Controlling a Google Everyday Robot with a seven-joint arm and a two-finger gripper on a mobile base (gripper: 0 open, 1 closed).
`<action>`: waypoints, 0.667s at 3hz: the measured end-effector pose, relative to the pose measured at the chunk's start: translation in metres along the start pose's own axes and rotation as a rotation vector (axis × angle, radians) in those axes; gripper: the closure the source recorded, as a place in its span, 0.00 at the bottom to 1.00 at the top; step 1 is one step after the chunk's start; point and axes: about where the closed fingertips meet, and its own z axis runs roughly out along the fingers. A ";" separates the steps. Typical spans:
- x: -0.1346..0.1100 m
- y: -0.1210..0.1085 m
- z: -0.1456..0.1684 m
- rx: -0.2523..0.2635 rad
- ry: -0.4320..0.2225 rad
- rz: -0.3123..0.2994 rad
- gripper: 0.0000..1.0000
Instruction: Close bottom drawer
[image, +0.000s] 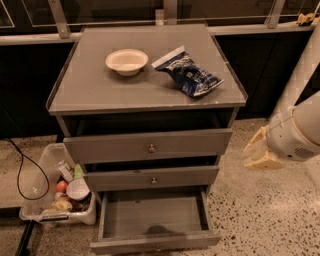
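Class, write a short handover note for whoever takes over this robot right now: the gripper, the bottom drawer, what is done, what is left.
Gripper: hangs to the right of the cabinet, about level with the middle drawer, apart from it and holding nothing.
Bottom drawer: pulled well out, with its knob at the front edge.
Done: nothing on the drawer yet.
Left: probably bring the gripper round to the drawer's front and push it in flush.

Speckled terrazzo floor (265, 215), dark wall (25, 85) behind, metal-framed glass railing (100, 10) above, dim light.
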 end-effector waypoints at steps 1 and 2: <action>0.000 0.000 0.000 0.000 0.000 0.000 0.88; 0.002 0.005 0.026 0.019 -0.048 0.014 1.00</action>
